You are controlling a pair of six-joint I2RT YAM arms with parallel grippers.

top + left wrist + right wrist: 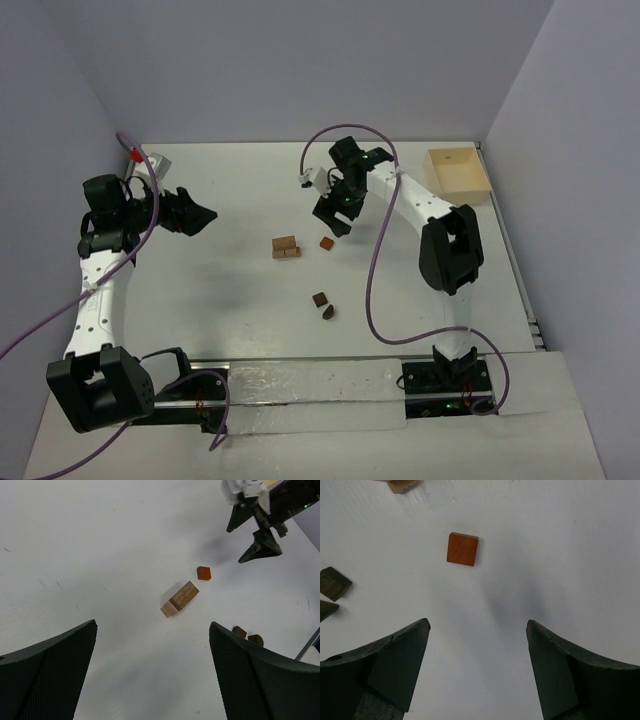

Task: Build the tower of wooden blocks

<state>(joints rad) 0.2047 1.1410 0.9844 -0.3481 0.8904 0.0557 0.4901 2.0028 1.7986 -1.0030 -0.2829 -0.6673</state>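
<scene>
Tan two-piece stack [286,246] started; red block [326,243] near it, two dark blocks [323,305] loose on table [230,290]. Left gripper [205,219], right gripper [335,226] spread, empty.

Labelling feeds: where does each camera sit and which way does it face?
Top external: above and behind the robot, looking down at the table; left gripper and right gripper show.
Left wrist: looks across the table to the tan blocks; open left gripper frames it.
Right wrist: faces down at the orange block; right gripper frames it.
Shared: all see the orange block.
</scene>
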